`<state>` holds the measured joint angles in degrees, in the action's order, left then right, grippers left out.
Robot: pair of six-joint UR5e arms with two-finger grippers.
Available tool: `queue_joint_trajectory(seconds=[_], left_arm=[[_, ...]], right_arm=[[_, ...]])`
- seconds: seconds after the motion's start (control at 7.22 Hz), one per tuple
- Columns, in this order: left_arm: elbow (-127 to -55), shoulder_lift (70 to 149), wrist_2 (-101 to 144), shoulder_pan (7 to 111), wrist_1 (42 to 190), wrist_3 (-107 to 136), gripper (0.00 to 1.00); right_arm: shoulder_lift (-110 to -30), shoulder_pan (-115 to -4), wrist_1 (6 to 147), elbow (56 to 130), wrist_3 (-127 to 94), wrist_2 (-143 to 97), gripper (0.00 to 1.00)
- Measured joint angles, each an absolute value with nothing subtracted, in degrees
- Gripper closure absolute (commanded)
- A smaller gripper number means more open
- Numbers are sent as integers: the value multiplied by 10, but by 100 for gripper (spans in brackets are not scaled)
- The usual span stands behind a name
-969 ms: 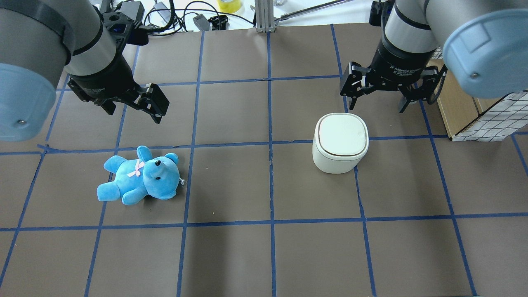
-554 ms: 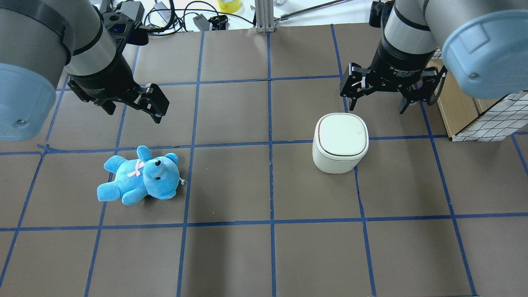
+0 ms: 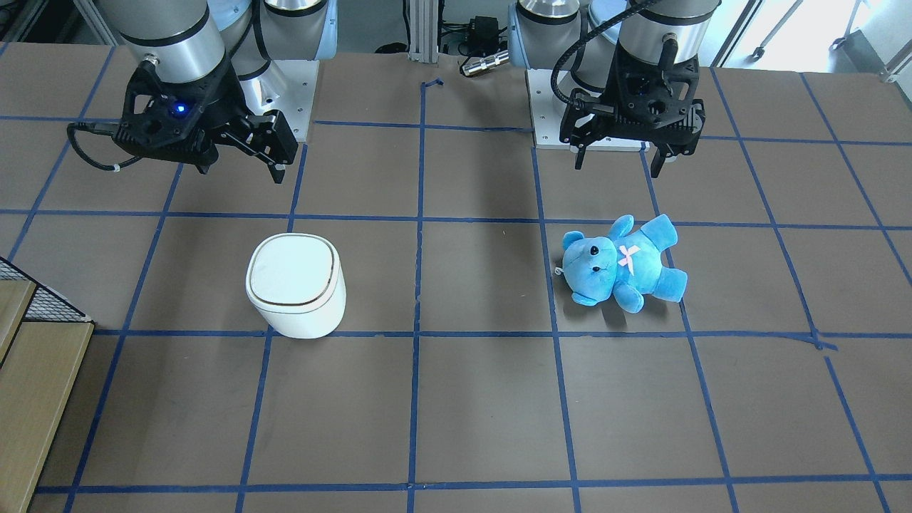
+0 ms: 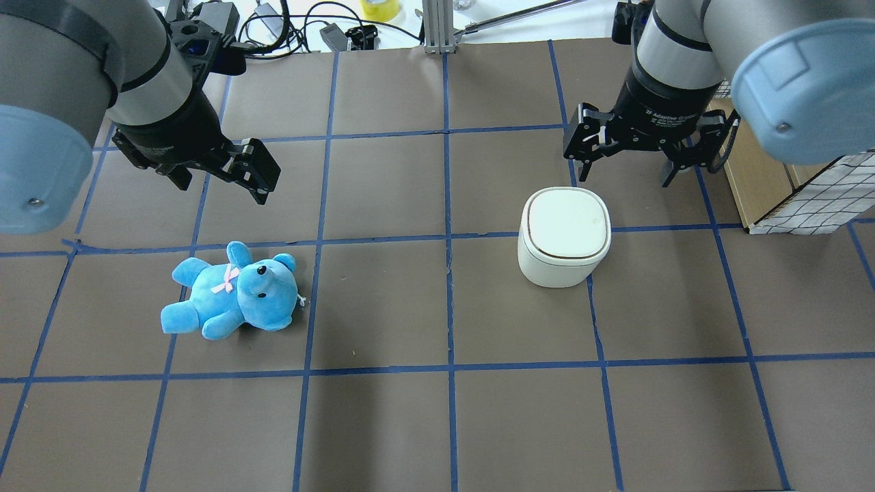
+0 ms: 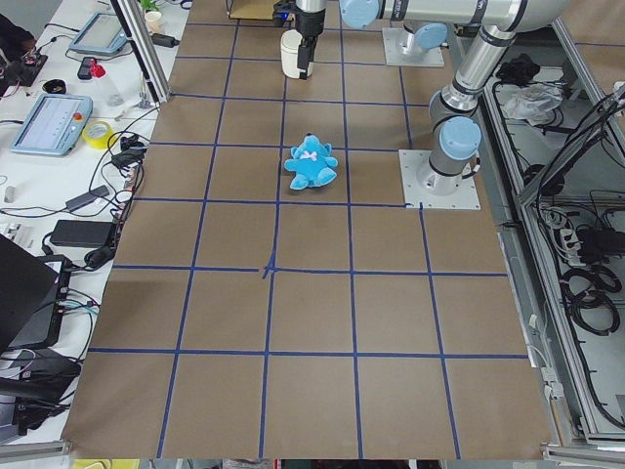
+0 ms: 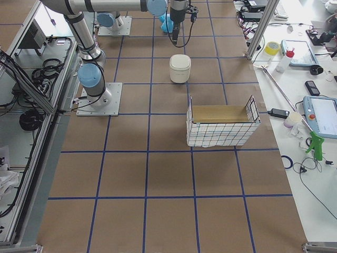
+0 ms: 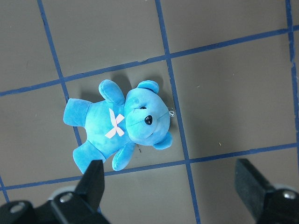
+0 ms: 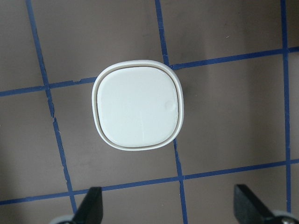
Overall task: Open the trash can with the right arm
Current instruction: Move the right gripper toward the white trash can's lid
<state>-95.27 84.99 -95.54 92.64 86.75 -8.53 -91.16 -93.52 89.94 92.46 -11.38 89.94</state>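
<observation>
Robotics lab. Industrial left arm (image 5: 457,145) and right arm (image 6: 90,76), each bolted to steel plate (image 5: 461,198) on big table (image 4: 383,424). Tabletop covered in brown sheets, marked into squares by blue tape (image 4: 448,307). Aluminium post (image 4: 435,24) at far edge. White bench (image 5: 44,171) alongside holds teach pendant (image 5: 59,109), yellow tape roll (image 5: 98,135), power brick (image 5: 83,233), loose cables (image 4: 287,27). Another pendant (image 6: 322,116) on same bench. Cable bundles (image 5: 586,283) lie in framed bay behind arm bases.
</observation>
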Motion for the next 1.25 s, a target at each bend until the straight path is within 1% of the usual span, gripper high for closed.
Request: queue_joint_trajectory(seconds=[0.55,0.69,0.97,1.11,1.25], left_arm=[[-953,850,-955,926,867,-85,0],[-953,850,-955,926,867,-85,0],[-953,850,-956,926,867,-85,0],[-953,850,-956,926,867,-85,0],[-953,850,-956,926,867,-85,0]], right_arm=[[-911,-935,902,926,-111,900,0],[-911,-935,902,926,-111,900,7],[-911,-934,903,926,-111,901,60],[-911,-933,903,925,-111,901,84],[-911,-933,903,924,-111,901,100]])
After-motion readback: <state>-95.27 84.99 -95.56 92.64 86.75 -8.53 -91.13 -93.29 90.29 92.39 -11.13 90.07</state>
